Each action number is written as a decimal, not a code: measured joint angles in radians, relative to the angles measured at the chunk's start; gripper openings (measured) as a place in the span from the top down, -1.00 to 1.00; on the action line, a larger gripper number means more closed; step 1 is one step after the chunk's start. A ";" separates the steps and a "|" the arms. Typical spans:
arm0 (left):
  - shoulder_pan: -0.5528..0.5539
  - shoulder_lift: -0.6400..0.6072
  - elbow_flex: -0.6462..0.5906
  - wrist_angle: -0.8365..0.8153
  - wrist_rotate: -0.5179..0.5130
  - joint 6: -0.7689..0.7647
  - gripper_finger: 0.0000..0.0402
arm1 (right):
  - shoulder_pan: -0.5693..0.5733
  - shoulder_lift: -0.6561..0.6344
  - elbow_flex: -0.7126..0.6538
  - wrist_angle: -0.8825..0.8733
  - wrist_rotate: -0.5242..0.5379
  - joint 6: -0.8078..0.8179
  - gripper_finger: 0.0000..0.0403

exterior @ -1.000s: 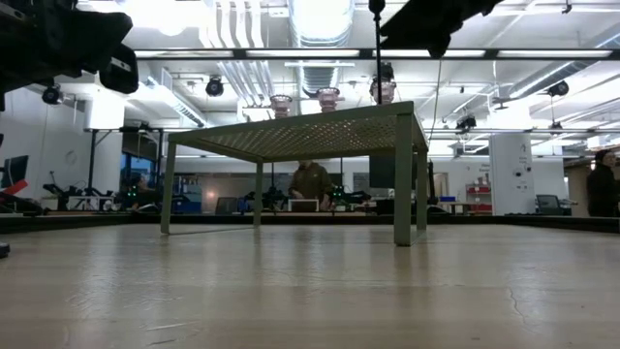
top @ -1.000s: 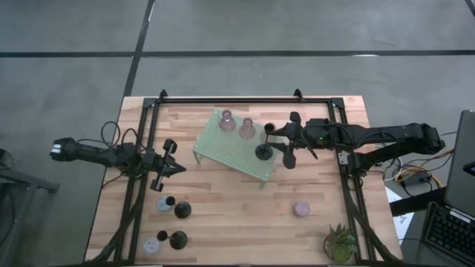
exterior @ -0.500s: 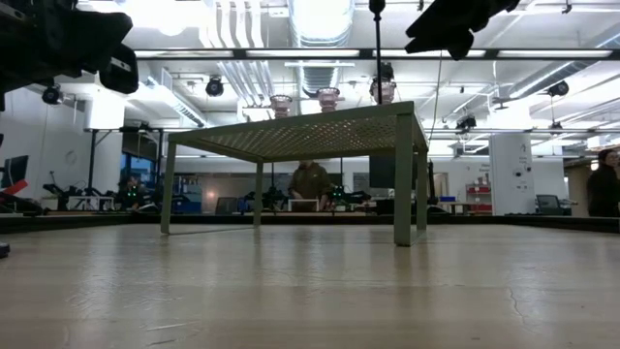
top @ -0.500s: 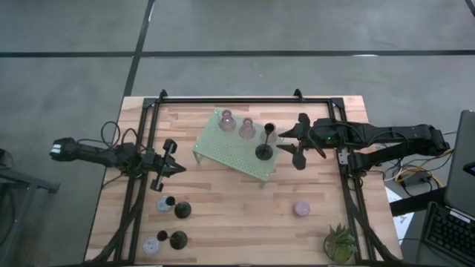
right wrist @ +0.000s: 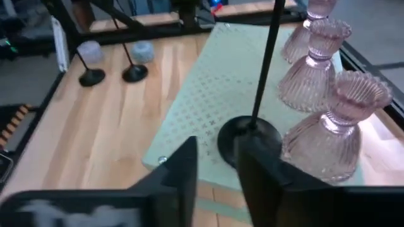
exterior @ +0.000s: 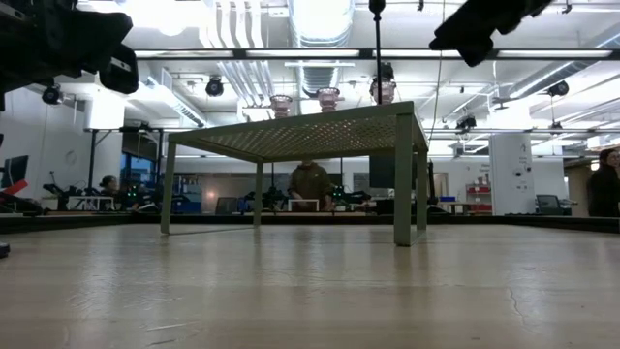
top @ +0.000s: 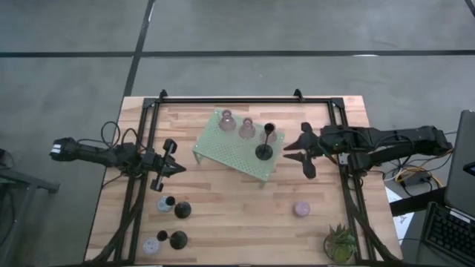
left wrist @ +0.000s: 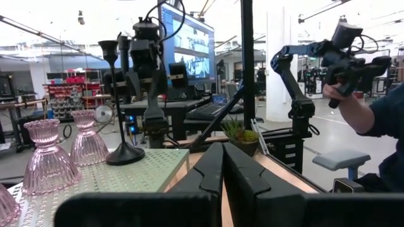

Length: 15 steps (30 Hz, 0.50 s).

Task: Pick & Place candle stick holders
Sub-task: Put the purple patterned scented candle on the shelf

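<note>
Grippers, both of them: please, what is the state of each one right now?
Left gripper: closed, holding nothing, beside the green stand.
Right gripper: open, empty, just off the black holder on the stand.

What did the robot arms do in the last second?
The right gripper pulled back from the black candle holder, leaving it upright on the green stand, fingers narrowing. The left gripper and all the other holders stayed put.

even overhead light, soft shadows; ceiling lamps [exterior: 320, 15] glare in low view; wrist fg blurry.
</note>
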 joint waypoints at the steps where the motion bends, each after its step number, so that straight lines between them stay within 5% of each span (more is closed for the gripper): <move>1: 0.000 0.000 0.000 0.000 0.000 0.000 0.92 | 0.004 -0.018 -0.024 0.023 0.000 0.002 0.63; 5: 0.000 0.000 0.000 0.000 0.000 0.000 0.92 | 0.009 -0.109 -0.139 0.118 -0.008 0.003 0.92; 15: 0.000 0.000 0.000 0.000 0.000 0.000 0.92 | 0.009 -0.359 -0.387 0.253 -0.016 0.008 0.96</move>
